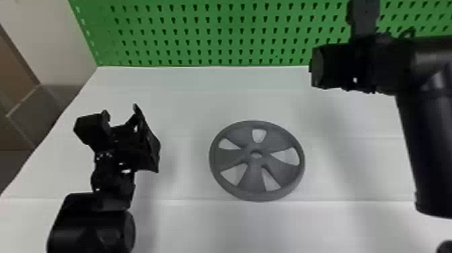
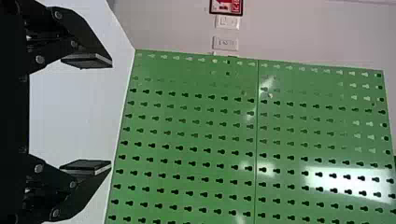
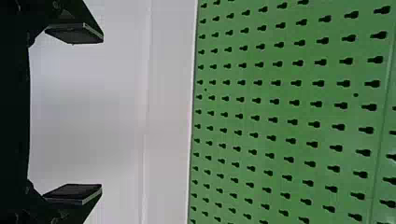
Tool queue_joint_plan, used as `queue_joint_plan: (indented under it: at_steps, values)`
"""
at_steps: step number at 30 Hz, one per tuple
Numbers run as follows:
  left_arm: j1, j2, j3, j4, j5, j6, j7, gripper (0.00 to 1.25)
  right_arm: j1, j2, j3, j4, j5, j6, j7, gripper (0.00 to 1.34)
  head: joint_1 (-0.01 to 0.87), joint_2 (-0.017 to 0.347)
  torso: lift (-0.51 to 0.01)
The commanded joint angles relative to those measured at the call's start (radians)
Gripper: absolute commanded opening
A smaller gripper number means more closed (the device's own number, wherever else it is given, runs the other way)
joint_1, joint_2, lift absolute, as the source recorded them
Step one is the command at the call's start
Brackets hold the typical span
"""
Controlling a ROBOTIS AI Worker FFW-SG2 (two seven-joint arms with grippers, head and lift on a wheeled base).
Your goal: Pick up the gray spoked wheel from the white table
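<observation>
The gray spoked wheel [image 1: 253,181] lies flat on the white table [image 1: 188,101], near the middle of the head view, with table showing through the gaps between its spokes. My left gripper [image 1: 121,111] is to the left of the wheel, apart from it. In the left wrist view this left gripper [image 2: 111,114] stands open with nothing between its fingers. My right gripper [image 1: 343,67] is beyond the wheel and to its right. The right wrist view shows that right gripper [image 3: 102,114] open, its pads wide apart and nothing between them.
A green pegboard [image 1: 208,33] stands along the table's far edge. The right forearm [image 1: 427,144] extends down the right side of the head view. A pale wall [image 1: 50,37] is beyond the table at the far left.
</observation>
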Motion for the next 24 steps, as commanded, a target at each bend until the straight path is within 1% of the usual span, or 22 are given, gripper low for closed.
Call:
queue_joint_plan:
  at_steps: [1,3,6,10,12,15,18,24]
  values:
    - [-0.003,0.0,-0.002,0.0,-0.005,0.001,-0.001,0.77,-0.081,-0.014,0.02,0.077,-0.056,0.078,0.0,1.17,0.779,0.083,-0.076]
    - [-0.003,0.0,-0.002,0.0,-0.005,0.001,-0.001,0.77,-0.12,-0.016,0.028,0.123,-0.077,0.112,0.0,1.18,0.779,0.083,-0.076]
    - [-0.006,0.0,-0.006,0.0,-0.011,0.003,-0.001,0.77,-0.176,-0.019,0.045,0.175,-0.076,0.169,0.0,1.18,0.779,0.083,-0.076]
    - [-0.008,0.0,-0.006,0.0,-0.012,0.006,-0.001,0.77,-0.224,-0.025,0.078,0.226,-0.084,0.179,0.0,1.18,0.779,0.083,-0.076]
    - [-0.009,0.0,-0.007,0.0,-0.014,0.006,-0.001,0.77,-0.247,-0.028,0.08,0.268,-0.113,0.189,0.0,1.18,0.779,0.083,-0.076]
    - [-0.011,0.0,-0.009,0.0,-0.02,0.008,-0.001,0.77,-0.276,-0.03,0.055,0.351,-0.177,0.216,0.0,1.18,0.779,0.083,-0.076]
    - [-0.012,0.002,-0.009,0.0,-0.023,0.009,-0.001,0.77,-0.301,-0.034,0.043,0.417,-0.215,0.258,0.0,1.18,0.779,0.083,-0.076]
    - [-0.018,0.002,-0.012,-0.001,-0.035,0.017,-0.001,0.77,-0.33,-0.049,0.011,0.512,-0.277,0.317,0.0,1.18,0.779,0.083,-0.076]
